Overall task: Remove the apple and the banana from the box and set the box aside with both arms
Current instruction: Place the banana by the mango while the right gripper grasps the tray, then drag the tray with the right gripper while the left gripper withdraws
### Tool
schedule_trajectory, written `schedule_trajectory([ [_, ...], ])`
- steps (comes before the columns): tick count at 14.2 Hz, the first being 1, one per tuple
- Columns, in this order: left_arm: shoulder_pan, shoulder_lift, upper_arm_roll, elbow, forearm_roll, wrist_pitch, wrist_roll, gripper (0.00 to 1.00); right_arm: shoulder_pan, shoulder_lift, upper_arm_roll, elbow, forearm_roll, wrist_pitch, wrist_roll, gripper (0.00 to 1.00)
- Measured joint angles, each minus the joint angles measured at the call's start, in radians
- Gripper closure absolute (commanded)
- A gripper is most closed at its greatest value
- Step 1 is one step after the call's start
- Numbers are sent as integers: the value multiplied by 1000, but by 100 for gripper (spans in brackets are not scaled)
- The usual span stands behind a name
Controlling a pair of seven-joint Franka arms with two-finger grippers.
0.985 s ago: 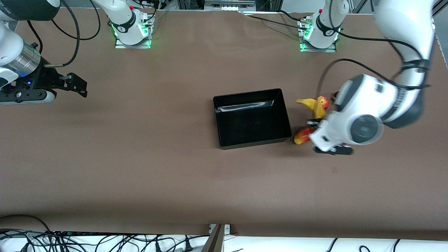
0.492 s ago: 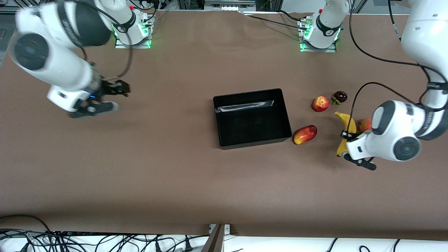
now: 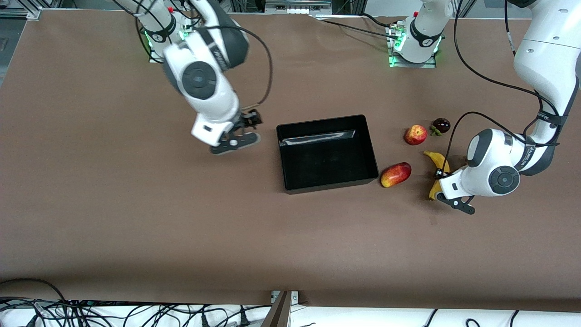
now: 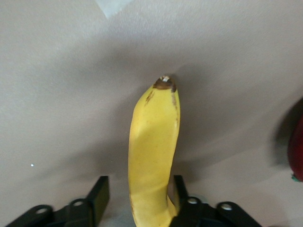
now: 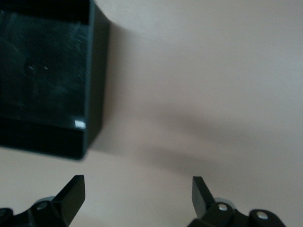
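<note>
The yellow banana (image 3: 438,161) lies on the table toward the left arm's end, nearer the front camera than the red apple (image 3: 416,134). My left gripper (image 3: 439,187) is open and straddles the banana. In the left wrist view the banana (image 4: 154,151) runs up between the fingers of the left gripper (image 4: 137,201); one finger touches it and the other stands apart. The black box (image 3: 327,152) sits mid-table, empty. My right gripper (image 3: 247,131) is open and empty, over the table beside the box toward the right arm's end. The right wrist view shows the open right gripper (image 5: 137,194) and the box (image 5: 47,71).
A red-yellow mango (image 3: 395,174) lies beside the box's corner toward the left arm's end. A dark round fruit (image 3: 440,125) sits beside the apple. A red fruit (image 4: 297,146) shows at the edge of the left wrist view. Cables run along the table's near edge.
My right arm has swung from the right arm's end of the table to beside the box. The banana has gone from beside the apple to nearer the front camera, with my left gripper.
</note>
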State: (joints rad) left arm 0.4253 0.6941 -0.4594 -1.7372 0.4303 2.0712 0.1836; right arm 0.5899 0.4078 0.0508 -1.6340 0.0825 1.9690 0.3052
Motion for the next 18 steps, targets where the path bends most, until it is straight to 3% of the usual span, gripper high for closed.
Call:
schedule_trajectory([
  [3, 1, -71, -32, 28, 0, -72, -1, 0, 53, 100, -1, 18, 0, 139, 19, 0],
  [7, -1, -177, -120, 188, -11, -353, -2, 0, 92, 225, -4, 114, -1, 198, 42, 3],
  [8, -2, -187, -129, 243, -32, -415, -2, 0, 101, 251, -4, 127, -4, 226, 43, 11],
  [11, -1, -192, -132, 393, -93, -558, -1, 0, 121, 307, -9, 143, -46, 280, 52, 53],
  [13, -11, -210, -126, 463, -113, -603, -1, 0, 122, 318, -11, 146, -54, 285, 52, 95],
  [14, -42, -237, -93, 479, -134, -611, -3, 0, 122, 318, -13, 148, -55, 285, 52, 100],
  [18, -260, -426, 223, 452, -345, -571, -49, 0, 119, 318, -26, 157, -54, 285, 53, 100],
])
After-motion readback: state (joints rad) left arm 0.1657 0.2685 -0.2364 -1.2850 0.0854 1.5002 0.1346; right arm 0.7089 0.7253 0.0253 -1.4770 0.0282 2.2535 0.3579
